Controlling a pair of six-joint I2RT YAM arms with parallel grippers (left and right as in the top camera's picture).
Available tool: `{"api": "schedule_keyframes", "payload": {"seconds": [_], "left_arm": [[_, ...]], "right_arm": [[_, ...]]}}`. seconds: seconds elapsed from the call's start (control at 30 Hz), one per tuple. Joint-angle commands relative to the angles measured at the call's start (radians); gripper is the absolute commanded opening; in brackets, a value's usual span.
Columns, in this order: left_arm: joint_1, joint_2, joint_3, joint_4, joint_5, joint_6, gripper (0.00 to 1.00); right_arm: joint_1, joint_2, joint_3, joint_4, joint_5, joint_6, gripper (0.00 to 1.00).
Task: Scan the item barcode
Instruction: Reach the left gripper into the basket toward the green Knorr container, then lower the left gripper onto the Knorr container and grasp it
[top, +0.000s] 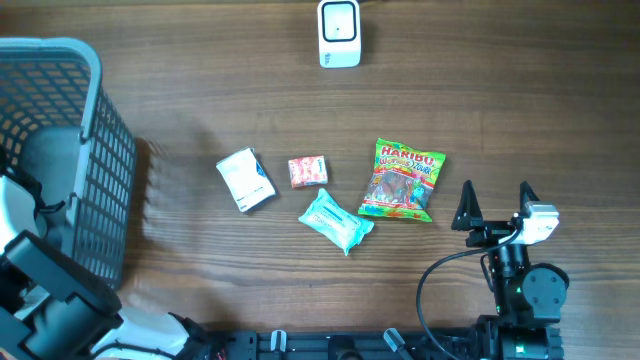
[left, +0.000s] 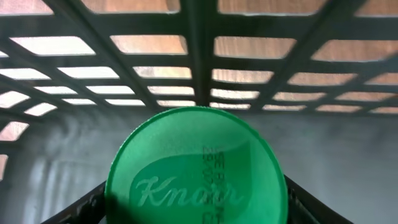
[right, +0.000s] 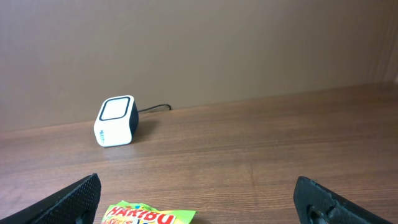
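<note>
Fingers on the left (left: 84, 208) flank a Knorr lid (left: 196, 168) in the basket (left: 199, 25), grasp underway but grip unclear; right fingers (right: 71, 199) gape empty. Next: lift it to the scanner (right: 115, 121).

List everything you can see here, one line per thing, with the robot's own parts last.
table: one, brown wood, under everything.
basket: one, grey mesh, left end of the table.
lid: one, green with pale lettering, inside the basket.
scanner: one, white, far edge, middle.
box: one, white, leftmost of the loose items.
small packet: one, red and pink, right of the box.
pouch: one, pale teal, nearer than the small packet.
sweet bag: one, green, right of the small packet.
left hand: one, black, in the basket, fingers either side of the lid; grip unclear.
right hand: one, black, open, empty, right of the sweet bag.
</note>
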Motion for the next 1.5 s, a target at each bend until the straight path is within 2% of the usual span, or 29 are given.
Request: {"api": "schedule_keyframes", "payload": {"seconds": [0.0, 0.1, 0.23, 0.37, 0.4, 0.5, 0.73, 0.9, 1.03, 1.27, 1.47], "left_arm": [[-0.013, -0.074, -0.008, -0.013, 0.14, -0.003, 0.64], [-0.036, -0.074, -0.008, -0.048, 0.19, -0.009, 0.64], [-0.063, -0.074, -0.008, -0.131, 0.192, -0.103, 0.64], [-0.073, -0.074, -0.008, -0.152, 0.191, -0.108, 0.64], [-0.073, -0.074, -0.008, -0.151, 0.188, -0.108, 0.7], [-0.073, -0.079, -0.006, -0.145, 0.118, -0.107, 1.0], [-0.073, -0.088, -0.006, -0.143, 0.028, -0.103, 1.0], [-0.073, -0.077, -0.006, -0.052, -0.002, -0.043, 1.0], [-0.073, -0.02, -0.008, -0.023, -0.007, -0.043, 1.0], [-0.068, 0.053, -0.008, 0.022, -0.125, -0.043, 1.0], [-0.043, 0.088, -0.008, 0.069, -0.113, -0.043, 1.0]], "right_arm": [[0.003, -0.006, -0.001, 0.003, -0.009, -0.011, 1.0], [0.003, -0.006, -0.001, 0.003, -0.009, -0.01, 1.0], [0.003, -0.006, -0.001, 0.003, -0.009, -0.011, 0.99], [0.003, -0.006, -0.001, 0.003, -0.009, -0.011, 1.0], [0.003, -0.006, -0.001, 0.003, -0.009, -0.011, 1.0], [0.003, -0.006, -0.001, 0.003, -0.009, -0.011, 1.0], [0.003, -0.006, -0.001, 0.003, -0.009, -0.011, 1.0], [0.003, -0.006, -0.001, 0.003, -0.009, -0.011, 1.0], [0.003, -0.006, -0.001, 0.003, -0.009, -0.01, 1.0], [0.003, -0.006, -0.001, 0.003, -0.009, -0.01, 1.0], [0.003, -0.006, -0.001, 0.003, -0.009, -0.011, 1.0]]}}
